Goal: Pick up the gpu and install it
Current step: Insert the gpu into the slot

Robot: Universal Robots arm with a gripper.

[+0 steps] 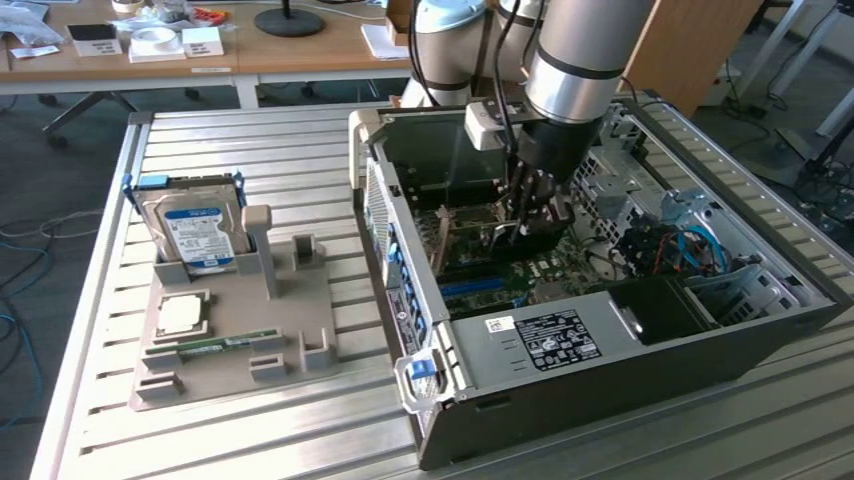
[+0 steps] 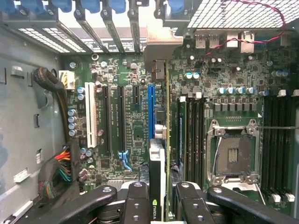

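My gripper (image 1: 534, 218) reaches down into the open computer case (image 1: 747, 330), and in the wrist view the gripper (image 2: 161, 207) is shut on the gpu (image 2: 162, 140). The card is seen edge-on, a thin dark board with its pale metal bracket (image 2: 161, 44) at the case's rear slot openings. It stands upright over the green motherboard (image 2: 135, 135), right beside the long blue slot (image 2: 151, 112). Whether its edge sits in a slot I cannot tell. In the exterior view the gpu (image 1: 497, 232) shows under the fingers.
Black and white expansion slots (image 2: 93, 114) lie beside the blue one, the empty CPU socket (image 2: 233, 154) and RAM slots on the other side. Cable bundles (image 2: 58, 170) hang near the case wall. Outside, a grey holder (image 1: 240, 320) carries a hard drive (image 1: 198, 235), a CPU and a RAM stick.
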